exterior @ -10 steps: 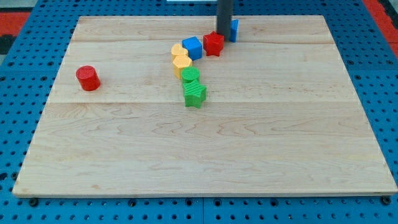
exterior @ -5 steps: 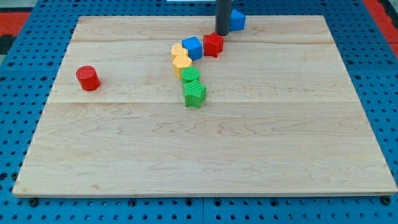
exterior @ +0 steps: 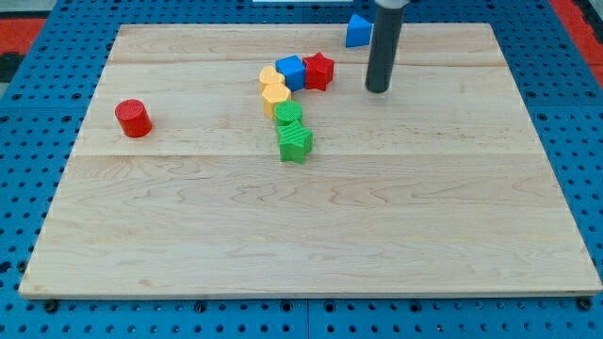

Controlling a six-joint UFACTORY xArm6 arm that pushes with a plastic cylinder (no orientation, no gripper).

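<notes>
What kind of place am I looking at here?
Probably a robot lab bench. A wooden board lies on a blue pegboard, small coloured blocks such as a red cylinder sit on it, and my tip rests right of the red star.

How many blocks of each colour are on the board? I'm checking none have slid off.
Red: 2, a cylinder and a star.
Blue: 2, a cube and a triangle.
Yellow: 2.
Green: 2.
Total: 8.
</notes>
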